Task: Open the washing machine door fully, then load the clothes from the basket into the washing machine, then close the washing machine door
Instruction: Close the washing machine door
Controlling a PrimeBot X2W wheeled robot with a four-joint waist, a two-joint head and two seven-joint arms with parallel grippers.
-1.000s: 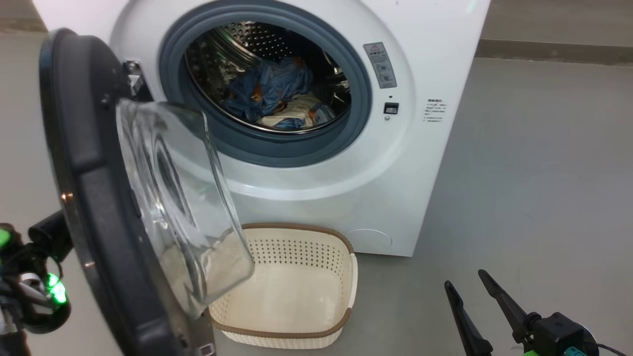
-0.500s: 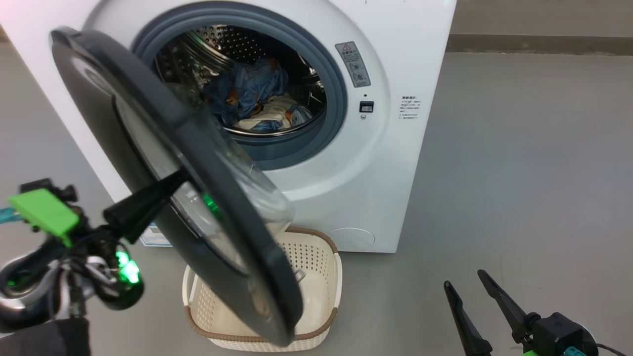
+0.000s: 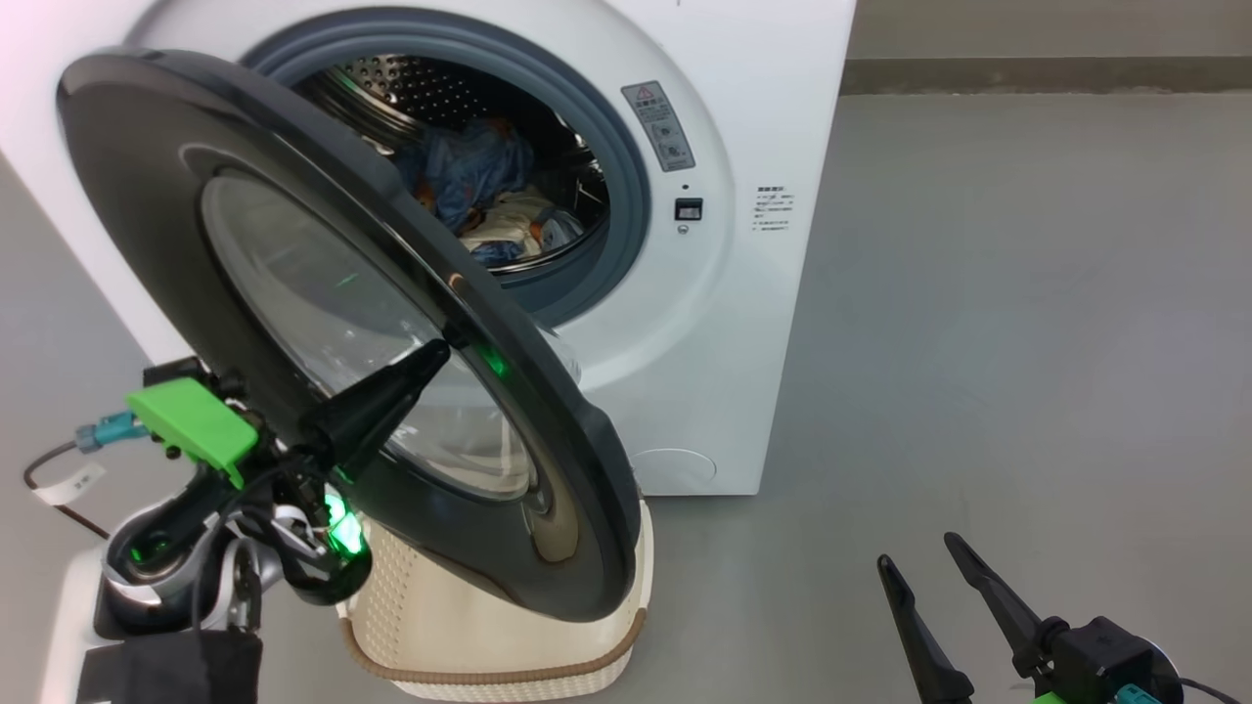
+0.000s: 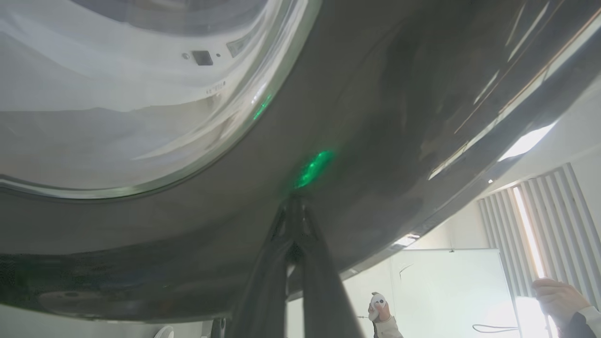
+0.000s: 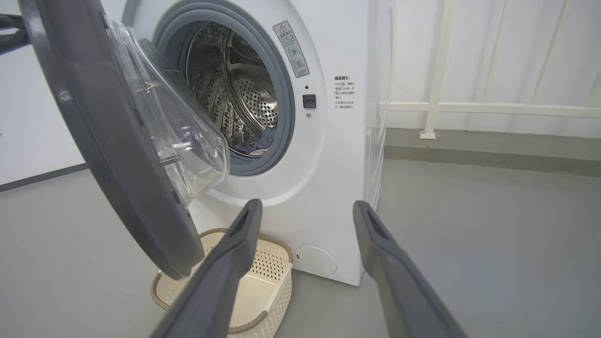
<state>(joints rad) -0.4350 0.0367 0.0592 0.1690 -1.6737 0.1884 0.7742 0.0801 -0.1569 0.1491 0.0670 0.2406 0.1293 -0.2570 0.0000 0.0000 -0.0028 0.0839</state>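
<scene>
- The left gripper [image 3: 430, 357] has its two dark fingers pressed together with nothing between them. The tips rest against the outer face of the washing machine door [image 3: 548, 420], on the glossy black rim just beside the glass; the left wrist view shows the same contact [image 4: 293, 202].
- A white tag [image 3: 73, 481] hangs on a cable by that wrist; its writing is too small to read.
- The door stands partly swung out from its hinge side on the left. Its glass bowl [image 5: 173, 126] faces the opening, and there is a clear gap between the door's free edge and the washer front.
- The basket [image 3: 489, 626] sits on the floor against the foot of the washing machine [image 3: 724, 323]. The door's lower edge hangs over the basket.
- The clothes [image 3: 469, 181], blue and cream, lie low in the steel drum behind the grey gasket [image 3: 636, 186].
- Right of the opening is a grey warning sticker [image 3: 662, 125] with a red triangle, then a small dark square [image 3: 689, 208], then a block of fine print [image 3: 773, 210]. None of the text can be read.
- The grey floor [image 3: 1027, 342] runs open from the washer's right edge to the wall base [image 3: 1037, 73].
- The right gripper [image 3: 919, 554] hovers low at the right, well apart from the washer, with its fingers spread wide and holding nothing.
</scene>
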